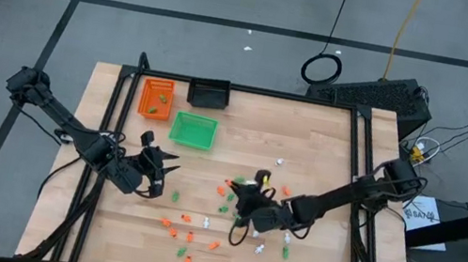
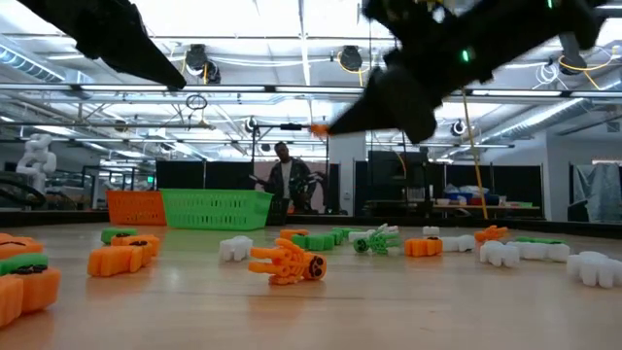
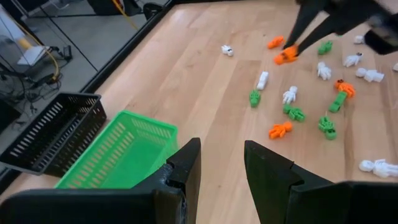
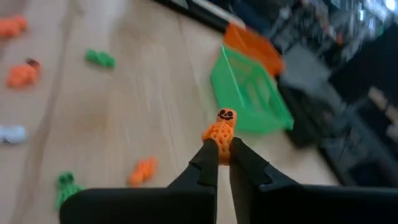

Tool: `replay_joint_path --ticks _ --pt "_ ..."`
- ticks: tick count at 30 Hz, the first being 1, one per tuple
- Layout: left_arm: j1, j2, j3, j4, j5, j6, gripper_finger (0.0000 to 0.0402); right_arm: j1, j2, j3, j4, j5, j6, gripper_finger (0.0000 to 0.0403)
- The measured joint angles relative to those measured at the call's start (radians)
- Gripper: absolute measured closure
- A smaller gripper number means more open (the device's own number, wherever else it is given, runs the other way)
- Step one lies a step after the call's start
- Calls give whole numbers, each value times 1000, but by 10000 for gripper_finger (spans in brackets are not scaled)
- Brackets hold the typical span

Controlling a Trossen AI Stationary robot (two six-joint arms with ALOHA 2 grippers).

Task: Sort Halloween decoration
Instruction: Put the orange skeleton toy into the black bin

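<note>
Main risk: right gripper [image 4: 219,151] only pinches the orange skeleton piece [image 4: 221,129] by its lower end, most of it sticking out past the tips, so a fast swing toward the orange tray [image 1: 157,97] at far left could twist or flick it out. It's lifted above the scattered pieces [image 1: 218,226] mid-table, jaws clamped tight on it. Left gripper [image 3: 221,163] hangs near the green tray [image 3: 121,151], jaws partway apart, empty.

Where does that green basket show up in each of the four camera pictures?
High view: green basket left of centre, beside the orange tray.
Low view: left of centre, far back.
Left wrist view: lower left.
Right wrist view: right of centre.
Shared landmark: the orange tray next to it, in all but the left wrist view.
</note>
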Motion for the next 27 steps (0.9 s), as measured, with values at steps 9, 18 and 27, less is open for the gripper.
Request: replay_joint_path --ticks 9,18,27 --pt "0 0 0 0 0 -25 281 37 -1 125 -1 2 -290 402" --pt "0 0 0 0 28 -27 281 64 -1 151 2 5 -373 402" --pt "0 0 0 0 28 -28 281 81 -1 151 9 8 -365 402"
